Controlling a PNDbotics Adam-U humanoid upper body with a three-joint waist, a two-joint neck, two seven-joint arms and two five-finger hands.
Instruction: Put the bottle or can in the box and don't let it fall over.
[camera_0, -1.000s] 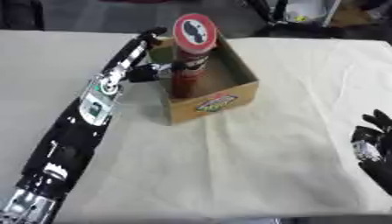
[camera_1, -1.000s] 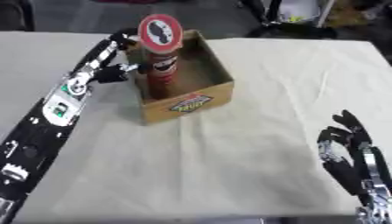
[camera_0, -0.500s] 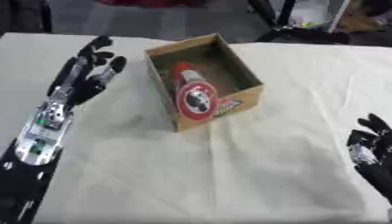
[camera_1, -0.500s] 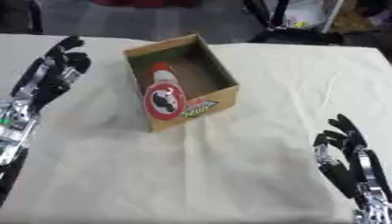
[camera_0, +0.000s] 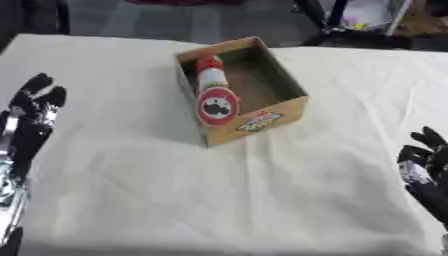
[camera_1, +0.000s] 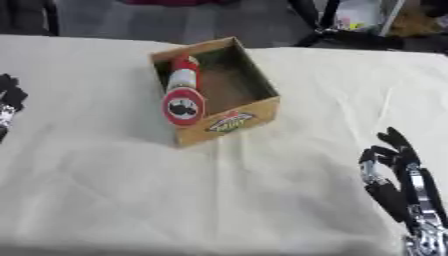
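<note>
At the far left the left hand (camera_0: 35, 107) is moving away above the cream tablecloth (camera_0: 219, 200), fingers straight and spread upward, holding nothing and well apart from the box. Near the middle, toward the far side of the table, sits an open cardboard box (camera_0: 284, 107) turned askew, with a coloured label on its near wall. Inside it, along the left wall, is a tall red and white can (camera_0: 213, 82); its round red lid with a dark emblem faces the camera at the box's near left corner, above the rim. The can's body runs back from the lid toward the far wall, so it appears tilted or lying rather than upright, though how far it leans cannot be told for sure. The rest of the box floor is bare brown card. At the lower right the right hand (camera_1: 394, 165) shows with fingers extended upward and relaxed, grasping nothing, well clear of the box.
</note>
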